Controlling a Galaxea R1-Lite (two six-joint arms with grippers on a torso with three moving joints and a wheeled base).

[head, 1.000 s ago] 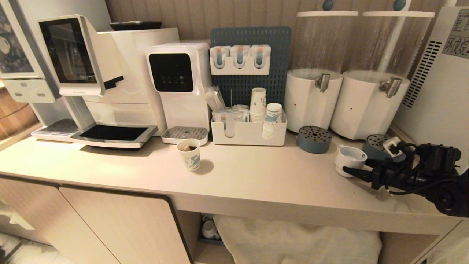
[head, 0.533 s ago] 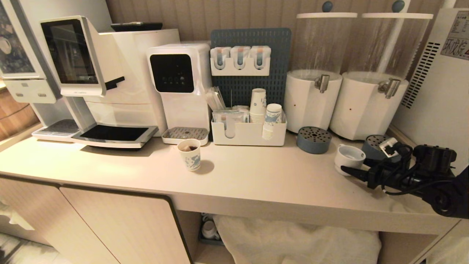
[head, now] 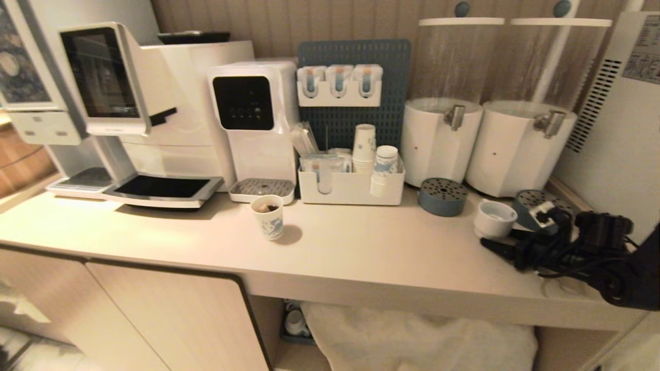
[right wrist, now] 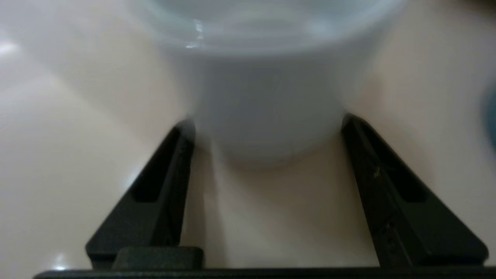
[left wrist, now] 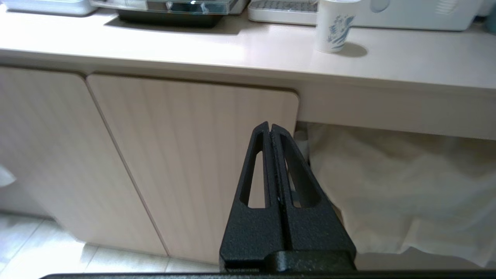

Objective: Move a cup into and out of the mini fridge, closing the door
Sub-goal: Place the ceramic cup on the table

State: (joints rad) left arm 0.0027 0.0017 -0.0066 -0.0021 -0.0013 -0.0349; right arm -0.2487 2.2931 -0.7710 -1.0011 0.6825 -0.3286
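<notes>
Robot body: matte black, with a white piece on the right wrist.
Right gripper (right wrist: 267, 128) and left gripper (left wrist: 270, 128) have tapered, slotted, textured fingers; looped black cables on right arm (head: 593, 252).

light: warm, dim indoor | glare: pale beige countertop (left wrist: 162, 46) blown out | blur: small white ceramic cup (right wrist: 267, 97) out of focus | shadows: soft

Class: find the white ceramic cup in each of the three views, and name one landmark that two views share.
Head: cup on the counter's right, before the right gripper.
Left wrist: not in it.
Right wrist: cup fills the centre, between the open fingers.
Shared landmark: paper cup, head and left wrist.
</notes>
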